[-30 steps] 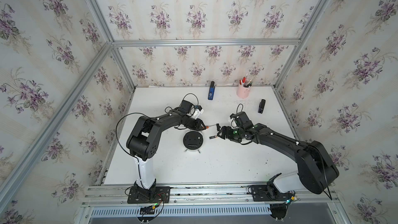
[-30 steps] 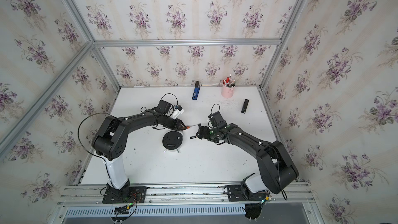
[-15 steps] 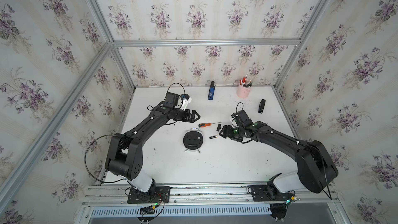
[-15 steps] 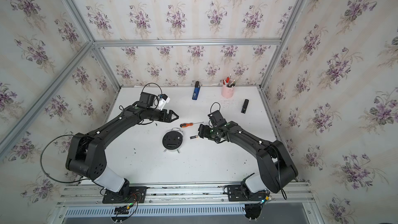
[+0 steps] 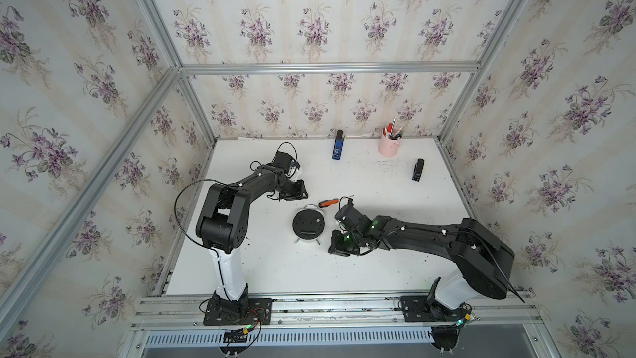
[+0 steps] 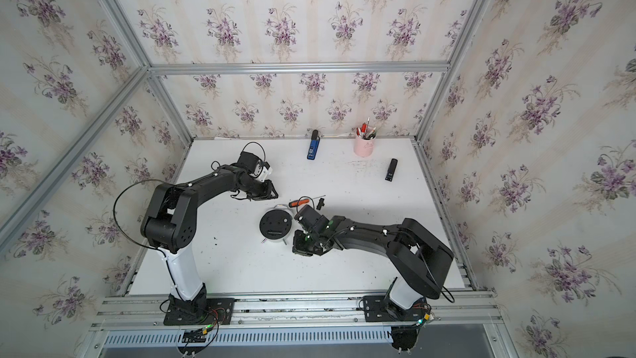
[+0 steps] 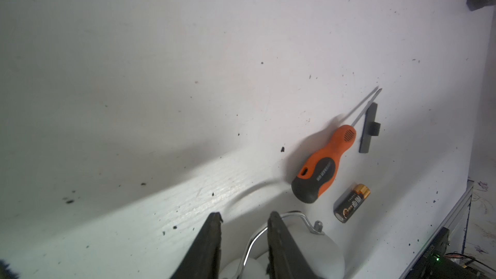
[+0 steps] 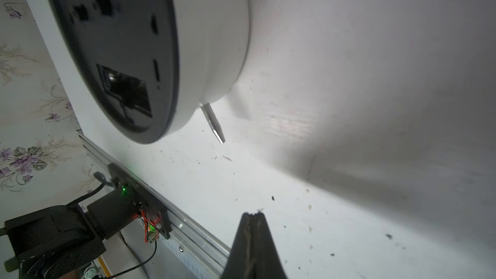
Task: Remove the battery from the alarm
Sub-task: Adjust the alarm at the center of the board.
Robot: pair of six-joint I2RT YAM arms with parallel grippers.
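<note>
The alarm [image 5: 308,223] [image 6: 275,224] lies face down mid-table, black back up, and its battery bay [image 8: 126,95] stands open. The battery [image 7: 351,203] lies loose on the table beside the orange-and-black screwdriver [image 7: 322,165] [image 5: 328,202]; in both top views my right arm hides it. My left gripper [image 7: 244,214] [image 5: 301,194] hovers just behind the alarm's metal handle [image 7: 295,214], open by a narrow gap with nothing held. My right gripper [image 8: 252,214] [image 5: 333,248] sits low at the alarm's front right, shut and empty, near one metal foot [image 8: 213,123].
A small black cover strip [image 7: 369,128] [image 6: 320,203] lies by the screwdriver's shaft. At the back stand a blue device [image 5: 337,148], a pink pen cup [image 5: 389,146] and a black stapler [image 5: 417,169]. The front rail [image 8: 188,226] runs well clear of my right gripper.
The left gripper let go of the screwdriver, swung back, then returned near the alarm with its jaws narrowed. The right gripper drew forward away from the battery and shut.
</note>
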